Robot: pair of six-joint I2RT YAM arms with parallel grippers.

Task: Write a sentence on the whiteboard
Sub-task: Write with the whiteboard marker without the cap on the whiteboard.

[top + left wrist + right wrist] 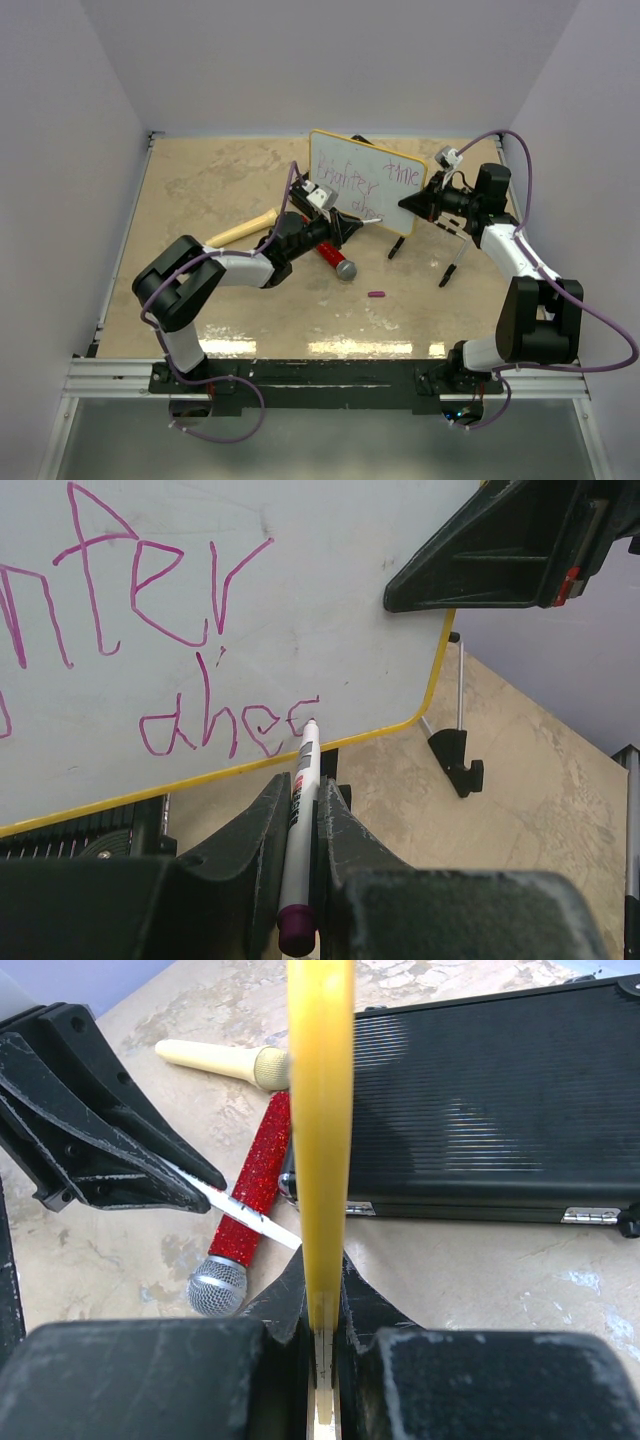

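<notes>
I can't read the sentence (190, 640): the left wrist view crops it, overhead it's too small.

Soft, even overhead light; wrist views blur up close.
Pale glare streaks line the near edge of the table (230, 345), shadows are faint, and the yellow rim of the whiteboard (320, 1110) is out of focus in the right wrist view.

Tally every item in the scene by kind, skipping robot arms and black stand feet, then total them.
Yellow-rimmed white whiteboard: 1
White marker pen: 1
Small purple pen cap: 1
Red glitter microphone: 1
Cream microphone: 1
Black ribbed rectangular case: 1
Total: 6
</notes>
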